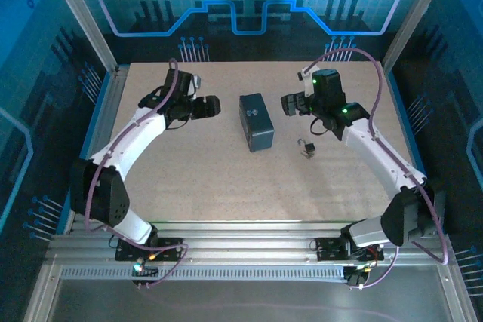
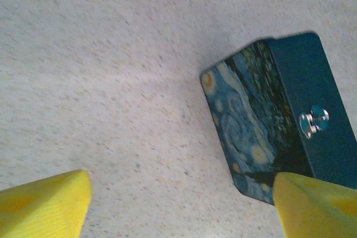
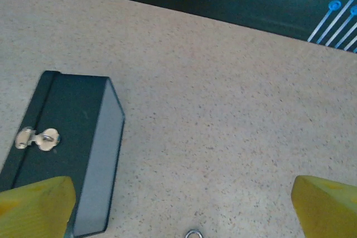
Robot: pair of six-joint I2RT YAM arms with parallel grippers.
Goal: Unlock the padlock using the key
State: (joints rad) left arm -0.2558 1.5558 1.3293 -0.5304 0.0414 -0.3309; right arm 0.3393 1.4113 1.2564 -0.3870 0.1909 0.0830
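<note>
The padlock (image 1: 306, 147) lies on the bench (image 1: 189, 179), near the right jaws, which stand wide apart. The left jaws, also apart, face the dark hasp box (image 1: 255, 121) between the arms. Bare bench surrounds the padlock, which is well away from every edge.

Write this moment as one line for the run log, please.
left gripper: open, left of box | right gripper: open, right of box | padlock: on table, unheld | hasp: no lock
</note>
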